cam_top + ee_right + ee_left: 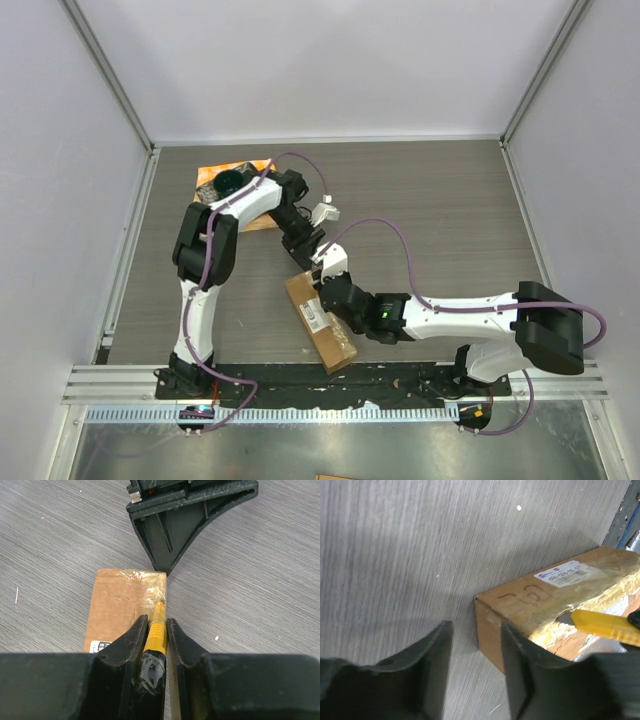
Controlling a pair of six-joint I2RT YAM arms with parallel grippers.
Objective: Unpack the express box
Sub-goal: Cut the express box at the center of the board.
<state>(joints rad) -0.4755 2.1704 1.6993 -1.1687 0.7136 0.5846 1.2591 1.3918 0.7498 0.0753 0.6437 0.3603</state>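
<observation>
The express box (320, 322), oblong brown cardboard with a white label (314, 322) and shiny tape, lies near the front middle of the table. My right gripper (157, 622) is shut on a yellow utility knife (156, 632). The knife's tip rests on the taped far right edge of the box (122, 605). In the top view the right gripper (332, 274) is over the box's far end. My left gripper (476, 662) is open and empty, low at the box's far corner (530, 605). One of its fingers (520, 670) is at the box's end face. It also shows in the top view (307, 250).
A dark dish (228, 182) sits on an orange cloth (256, 222) at the back left, under the left arm. White walls enclose the table on three sides. A metal rail (340, 375) runs along the near edge.
</observation>
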